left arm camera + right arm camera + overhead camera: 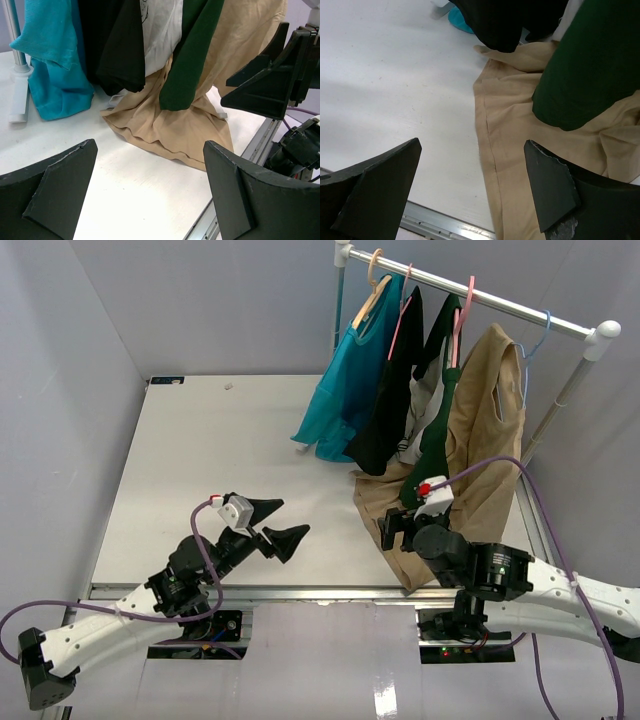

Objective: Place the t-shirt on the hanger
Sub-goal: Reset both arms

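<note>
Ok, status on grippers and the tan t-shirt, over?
Left gripper open, empty, over the table; right gripper open above the shirt's hem. Tan t-shirt hangs from light-blue hanger, hem pooled on table. Dark green shirt overlaps its front.

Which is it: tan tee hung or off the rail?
Hung: t-shirt drapes from the rail by the hanger; its hem pools on the table. Shoulder seating: cannot tell.

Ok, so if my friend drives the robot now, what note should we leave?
Left gripper: open, empty, over the table.
Right gripper: open, empty, by the t-shirt hem.
T-shirt: hangs from the hanger, hooked on the rail; hem pools on the table.
Done: hanging, it seems.
Left: check that both shoulders sit on the hanger, then back the arms off.
</note>
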